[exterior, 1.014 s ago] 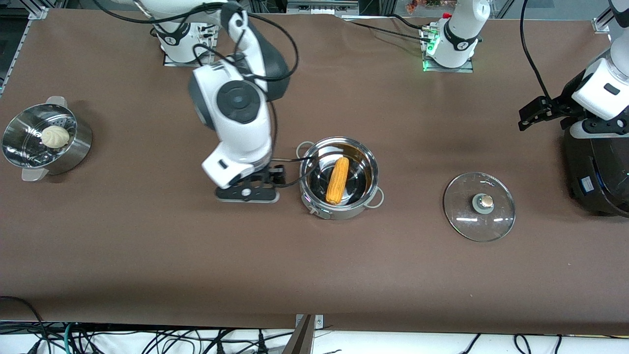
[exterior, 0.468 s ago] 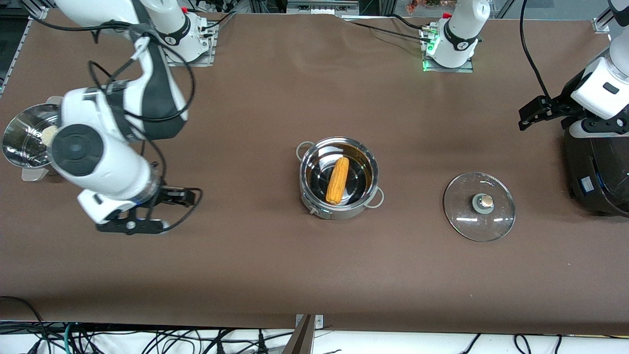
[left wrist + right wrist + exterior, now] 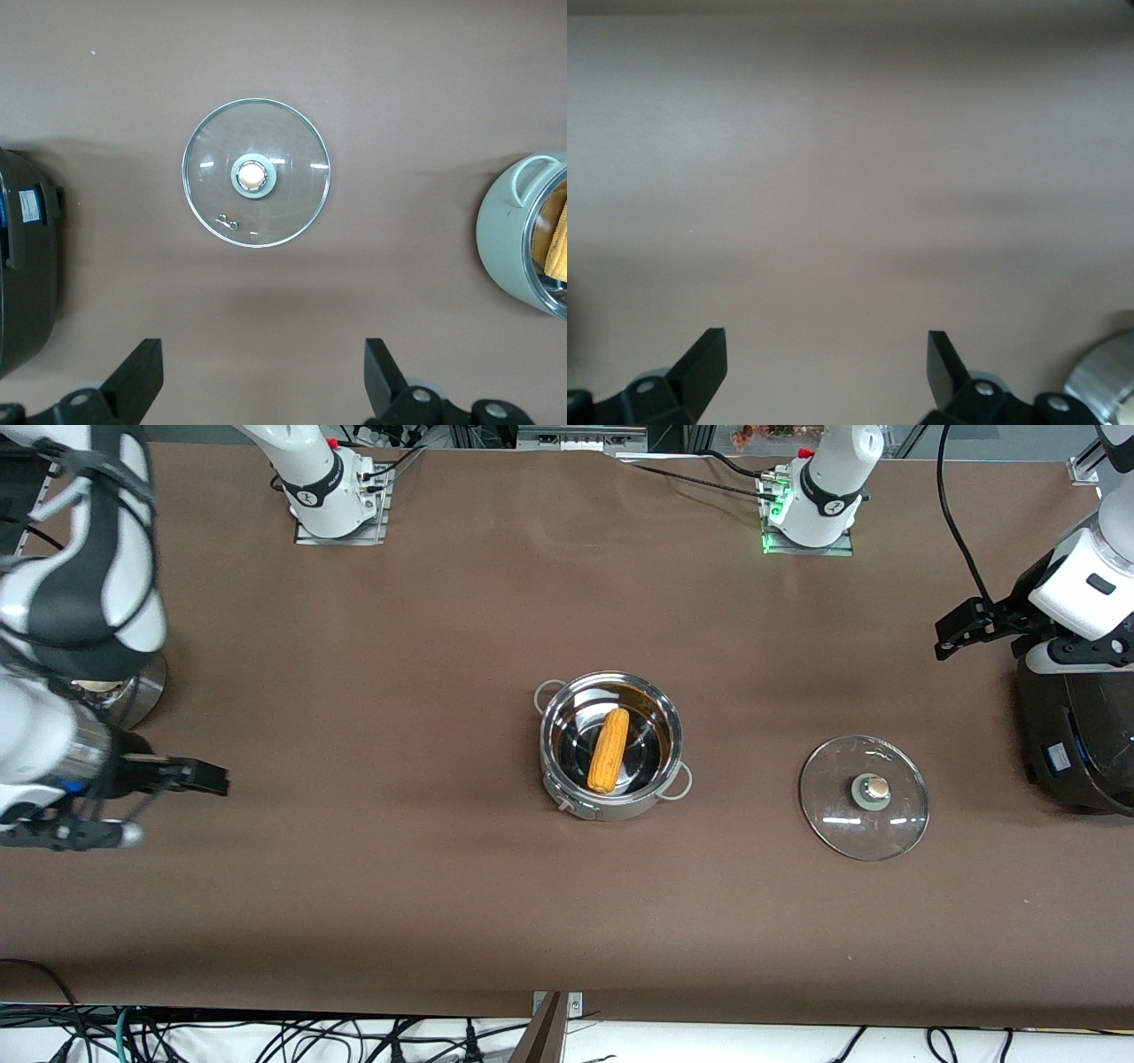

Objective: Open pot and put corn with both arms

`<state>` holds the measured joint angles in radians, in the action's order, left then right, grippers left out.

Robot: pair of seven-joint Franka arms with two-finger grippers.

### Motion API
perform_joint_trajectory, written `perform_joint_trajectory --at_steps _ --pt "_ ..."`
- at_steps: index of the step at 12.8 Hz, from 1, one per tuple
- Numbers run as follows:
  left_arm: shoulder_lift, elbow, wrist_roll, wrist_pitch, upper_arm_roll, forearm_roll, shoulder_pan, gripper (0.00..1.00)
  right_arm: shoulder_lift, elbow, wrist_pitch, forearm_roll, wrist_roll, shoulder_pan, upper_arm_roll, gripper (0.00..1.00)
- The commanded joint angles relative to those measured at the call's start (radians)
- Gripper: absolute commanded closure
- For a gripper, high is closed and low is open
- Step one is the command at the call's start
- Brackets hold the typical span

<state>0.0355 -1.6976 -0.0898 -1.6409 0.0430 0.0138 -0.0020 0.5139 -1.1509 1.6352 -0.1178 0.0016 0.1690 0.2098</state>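
The pot (image 3: 609, 746) is seen uncovered at the middle of the tabletop (image 3: 425, 903), and the corn (image 3: 608, 750) is laid lengthwise on its floor, one end toward the front camera, so both parts of the task are judged to be done as things lie. The glass lid (image 3: 864, 797) is set flat on the tabletop, knob up, well apart from the pot toward the left arm's end, where it is kept clear of the pot's mouth. The left hand (image 3: 261, 390) is held high over the bare cloth between the lid and the black rice cooker (image 3: 1076, 744), its fingers spread and nothing carried between them; from its wrist view the lid, the cooker's edge and the pot's rim with a strip of corn are all taken in, which fits an arm that waits out of the way. The right hand (image 3: 824, 376) is held over the tabletop at the right arm's end, beside the steamer bowl (image 3: 124, 691), which is mostly hidden under that arm; its fingers are likewise spread and empty, as suits a hand with its load already delivered.
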Motion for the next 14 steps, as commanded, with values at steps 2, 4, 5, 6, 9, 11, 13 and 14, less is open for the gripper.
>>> perform_joint_trajectory --at_steps 2,4,5,6,9,11,13,14 --pt "-0.005 0.023 -0.002 0.023 0.005 0.017 -0.001 0.00 -0.167 -0.183 0.011 -0.003 0.001 -0.026 -0.023 0.00" --pt "-0.005 0.023 -0.002 0.023 0.005 0.017 -0.001 0.00 -0.234 -0.265 0.043 0.004 0.001 -0.060 -0.029 0.00" --pt "-0.005 0.023 -0.002 0.023 0.006 0.017 -0.001 0.00 -0.245 -0.271 0.063 0.016 -0.003 -0.086 -0.045 0.00" --pt "-0.005 0.023 -0.001 0.023 0.006 0.017 -0.001 0.00 -0.259 -0.271 0.064 0.058 -0.003 -0.104 -0.065 0.00" --pt "-0.005 0.023 0.001 0.023 0.005 0.017 0.000 0.00 -0.323 -0.292 0.057 0.150 -0.006 -0.137 -0.113 0.00" --pt "-0.005 0.023 0.002 0.023 0.005 0.017 0.000 0.00 -0.360 -0.329 0.038 0.153 0.001 -0.155 -0.150 0.00" --pt "-0.005 0.023 0.002 0.023 0.005 0.017 0.000 0.00 -0.409 -0.384 -0.003 0.152 -0.015 -0.163 -0.156 0.00" --pt "-0.005 0.023 0.002 0.023 0.005 0.015 0.000 0.00 -0.420 -0.380 -0.062 0.155 -0.009 -0.163 -0.173 0.00"
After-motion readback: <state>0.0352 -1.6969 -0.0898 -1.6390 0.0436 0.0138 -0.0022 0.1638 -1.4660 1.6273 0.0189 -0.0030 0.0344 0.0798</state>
